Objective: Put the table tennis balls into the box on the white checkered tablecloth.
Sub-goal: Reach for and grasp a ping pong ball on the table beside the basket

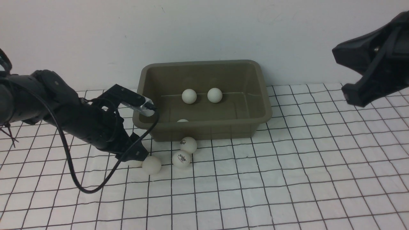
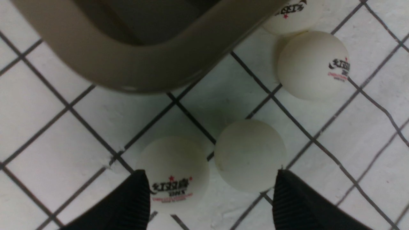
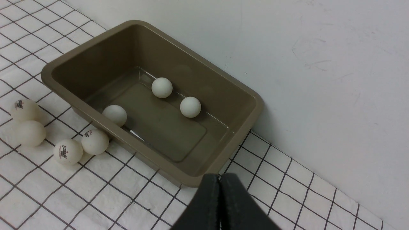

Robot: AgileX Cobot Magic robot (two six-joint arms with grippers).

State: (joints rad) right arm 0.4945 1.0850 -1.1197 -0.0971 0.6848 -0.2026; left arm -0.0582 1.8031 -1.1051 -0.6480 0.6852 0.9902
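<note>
The olive-brown box (image 1: 264, 95) stands on the white checkered tablecloth (image 1: 287, 179) against the wall. Three table tennis balls lie inside it (image 1: 189, 96) (image 1: 214, 95) (image 1: 182, 120). Several more lie on the cloth by its front left corner (image 1: 188, 144) (image 1: 181, 159) (image 1: 151, 164). My left gripper (image 1: 136, 157) is open and low over the cloth. In the left wrist view a logo ball (image 2: 174, 174) and a plain ball (image 2: 250, 155) sit side by side at the mouth of its open fingers (image 2: 127, 204). My right gripper (image 3: 219, 183) is shut and empty, raised at the far right (image 1: 351, 94).
The wall (image 1: 204, 28) rises right behind the box. The left arm's black cable (image 1: 80, 185) loops down onto the cloth. Two logo balls (image 2: 313, 65) (image 2: 294, 16) lie beyond the left gripper, near the box corner (image 2: 134, 73).
</note>
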